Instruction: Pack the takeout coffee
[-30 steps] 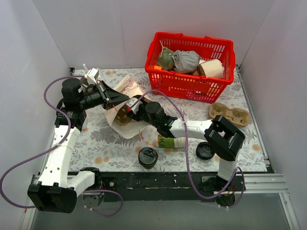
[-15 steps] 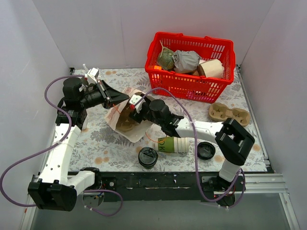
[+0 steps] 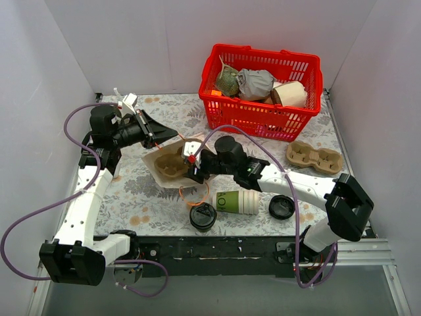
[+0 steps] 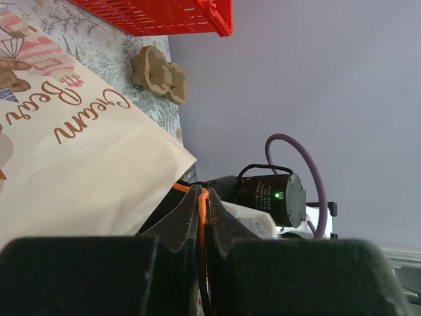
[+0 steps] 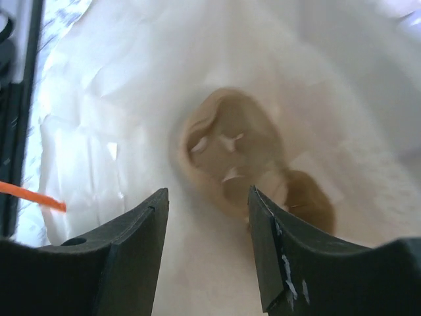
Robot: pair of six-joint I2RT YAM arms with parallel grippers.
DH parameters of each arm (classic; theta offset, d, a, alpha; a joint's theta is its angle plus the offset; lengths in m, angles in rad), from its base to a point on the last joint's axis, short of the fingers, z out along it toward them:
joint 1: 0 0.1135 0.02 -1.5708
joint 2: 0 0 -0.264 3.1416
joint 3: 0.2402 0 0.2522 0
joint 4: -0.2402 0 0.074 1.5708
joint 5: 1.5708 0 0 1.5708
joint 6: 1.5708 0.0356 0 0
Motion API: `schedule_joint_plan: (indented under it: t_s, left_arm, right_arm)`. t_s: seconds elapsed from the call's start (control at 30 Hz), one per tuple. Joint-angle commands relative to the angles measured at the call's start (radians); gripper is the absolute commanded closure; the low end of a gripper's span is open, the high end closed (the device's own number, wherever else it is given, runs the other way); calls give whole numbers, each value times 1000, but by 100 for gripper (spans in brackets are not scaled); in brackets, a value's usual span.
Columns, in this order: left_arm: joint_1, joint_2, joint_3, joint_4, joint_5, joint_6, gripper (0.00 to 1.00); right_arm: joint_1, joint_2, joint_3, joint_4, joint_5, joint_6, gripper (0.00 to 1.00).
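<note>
- left hand (image 4: pixel 202 209) still pinched on paper bag's (image 4: pixel 79 171) orange handle (image 4: pixel 182 187)
- right hand (image 5: pixel 207 194) jaws apart, empty, now pushed into bag mouth
- takeout coffee (image 3: pixel 203 216) unmoved on desk, 5 o'clock of bag

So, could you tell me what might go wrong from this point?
1. The left gripper pinches only the orange handle; if it slips, the paper bag could sag shut.
2. The right gripper stands open at the bag mouth; pulling back, its arm could knock the takeout coffee lying on its side close by.
</note>
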Motion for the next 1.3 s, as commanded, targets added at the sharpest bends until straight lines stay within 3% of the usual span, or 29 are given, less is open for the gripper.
schedule_joint_plan:
  t_s: [0.0, 0.1, 0.27, 0.33, 0.43, 0.5, 0.53, 0.63, 0.8, 0.93, 1.07, 1.27]
  left_arm:
    - [-2, -18, 28, 11, 14, 19, 100]
    - [-2, -10, 36, 12, 35, 29, 100]
    - [-2, 39, 68, 12, 11, 78, 95]
    - [-2, 53, 87, 12, -32, 101, 77]
    - [-2, 91, 154, -9, -159, 157, 24]
    - [-2, 132, 215, -100, -257, 235, 13]
    - [-2, 145, 294, -141, -325, 264, 2]
    - [-2, 183, 395, -256, -518, 338, 2]
    - [-2, 182, 461, -356, -689, 418, 2]
    - [-2, 153, 481, -409, -830, 455, 2]
    - [-2, 108, 486, -466, -948, 470, 2]
    - [-2, -1, 355, -426, -838, 447, 2]
  right_arm:
    - [10, 4, 23, -148, -137, -34, 41]
    - [10, -22, 26, -116, -41, -22, 36]
    - [10, -68, 113, -99, 120, 160, 32]
    - [10, -90, 138, -114, 154, 202, 31]
    - [10, -107, 196, -160, 245, 262, 26]
    - [9, -115, 268, -208, 347, 286, 20]
    - [7, -118, 295, -266, 381, 294, 17]
    - [-4, -133, 381, -407, 461, 335, 8]
    - [-103, -202, 406, -553, 374, 456, 5]
    - [-195, -329, 259, -585, 253, 609, 5]
    - [-220, -557, 11, -674, 271, 741, 4]
    - [-225, -838, -253, -846, 358, 943, 4]
